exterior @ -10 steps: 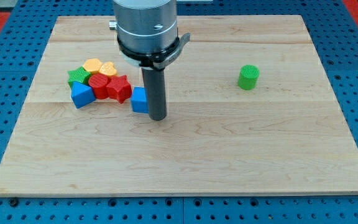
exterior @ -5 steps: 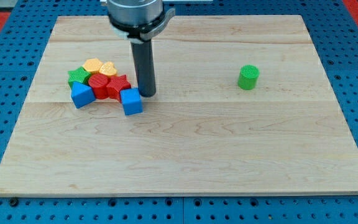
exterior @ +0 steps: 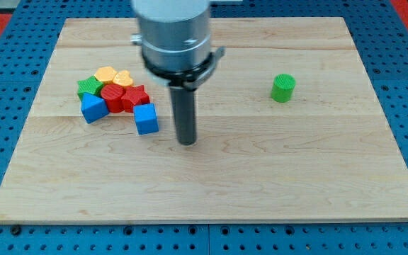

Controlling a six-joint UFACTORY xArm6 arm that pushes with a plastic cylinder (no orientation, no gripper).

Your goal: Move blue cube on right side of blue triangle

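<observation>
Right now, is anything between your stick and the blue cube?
No. My tip sits to the view's right of the blue cube and a little lower, with only bare board between them. The blue triangle is further left, past the cube, with the red blocks just above that gap.

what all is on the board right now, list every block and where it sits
blue cube: 1, blue, lower right edge of the cluster at the view's left, just below the red blocks
blue triangle: 1, blue, lower left of the cluster
red blocks: 2, red, middle of the cluster, side by side; exact shapes hard to tell
green block: 1, green, upper left of the cluster, partly hidden
orange block: 1, orange, top of the cluster
yellow block: 1, yellow, top of the cluster, right of the orange one
green cylinder: 1, green, alone at the view's right
wooden board: 1, light wood, on a blue perforated base
my tip: 1, dark rod end, right of and slightly below the blue cube, apart from it
</observation>
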